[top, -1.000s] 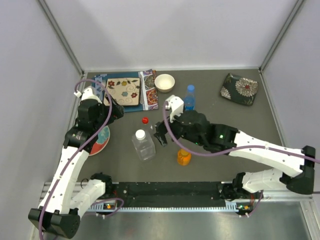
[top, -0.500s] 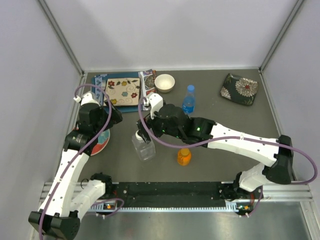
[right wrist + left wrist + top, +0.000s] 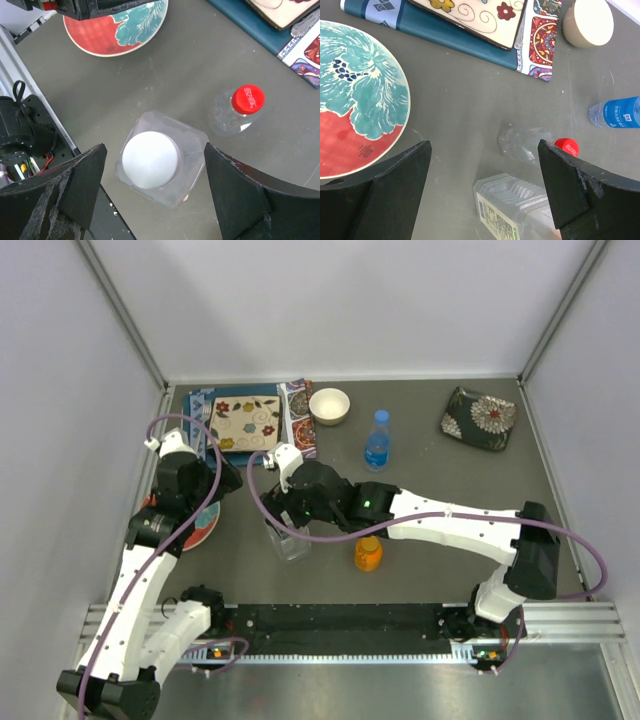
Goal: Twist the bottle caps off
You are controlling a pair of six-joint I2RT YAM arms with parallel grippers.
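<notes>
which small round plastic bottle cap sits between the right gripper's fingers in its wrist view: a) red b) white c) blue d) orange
B: the small round white plastic cap on the wide clear plastic bottle lies centred between the fingers of the right gripper, which stand open and clear of it. The small red plastic cap stands off to one side.

The right arm is swinging left across the worktop, away from the orange bottle and toward the left edge. The right gripper is now hanging directly over the white cap of the wide bottle, one finger on either side of it. Seen from above, the arm is now covering the red cap. The left arm is easing slightly back toward the near edge.
</notes>
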